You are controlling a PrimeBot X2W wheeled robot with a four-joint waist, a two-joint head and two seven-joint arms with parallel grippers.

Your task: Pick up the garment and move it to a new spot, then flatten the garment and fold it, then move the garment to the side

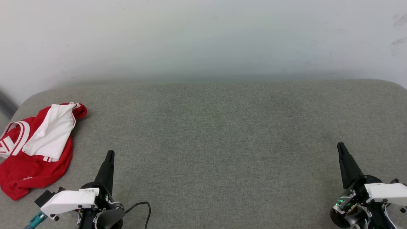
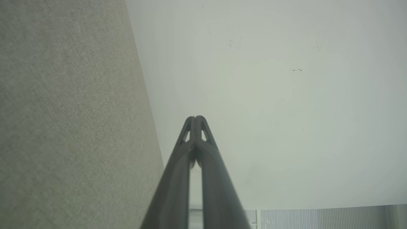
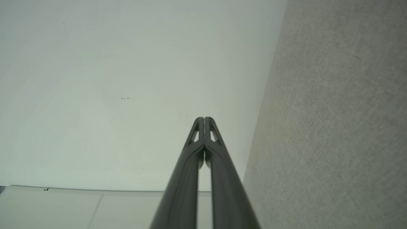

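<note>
L pincer [image 1: 110, 154] at lower left of head view, fingers pressed together, empty, tip pointing up-frame. R pincer [image 1: 341, 147] at lower right, also pressed together, empty; both wrist views show tips touching, w/ wall and grey cloth beyond.

Shirt [image 1: 36, 162] lies crumpled at far left of head view on the grey surface [image 1: 222, 136], near its left corner, partly cut by frame edge. White sleeve [image 1: 51, 133] flopped on top of the red body, striped trim showing at left. Shirt is left of L pincer, near but apart; well apart from R pincer.

Handling, judged: light, soft jersey, no stiffness, will drape and stretch when lifted, not fragile, not slippery on this textured cloth top, so may drag rather than slide. One-layer pinch prob. lets the rest hang bunched. Best hold looks like the red edge nearest L pincer, or the raised fold by the sleeve; pincer must spread first. Flattening later likely needs both pincers at shoulders or hem corners.
</note>
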